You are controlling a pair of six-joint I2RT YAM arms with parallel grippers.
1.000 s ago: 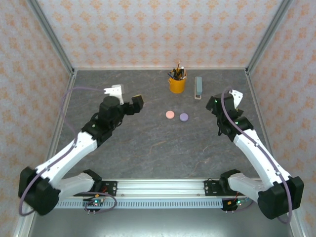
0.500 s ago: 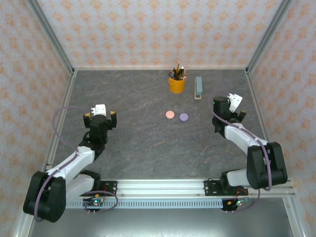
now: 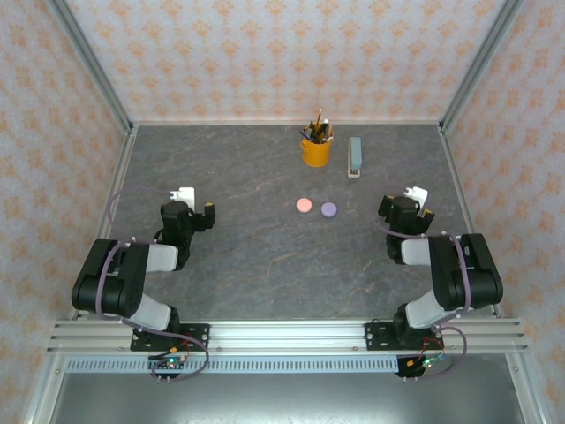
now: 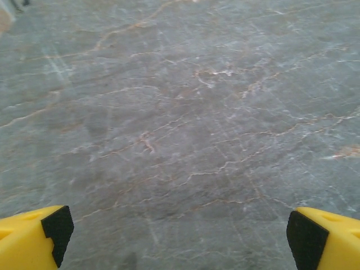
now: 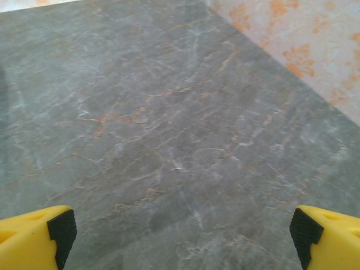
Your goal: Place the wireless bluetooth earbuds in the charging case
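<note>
While my left end effector (image 3: 197, 202) and right end effector (image 3: 418, 204) hang released and empty over the stone-grey bench (image 3: 265, 265), the smooth pink case (image 3: 304, 205) and lilac case (image 3: 328, 210) lie side by side just right of the frame's centre; whether the earbuds sit inside them I cannot tell. I judge any approach should drop straight down with a light, centred pinch, since flat discs would skid on this slick top.
</note>
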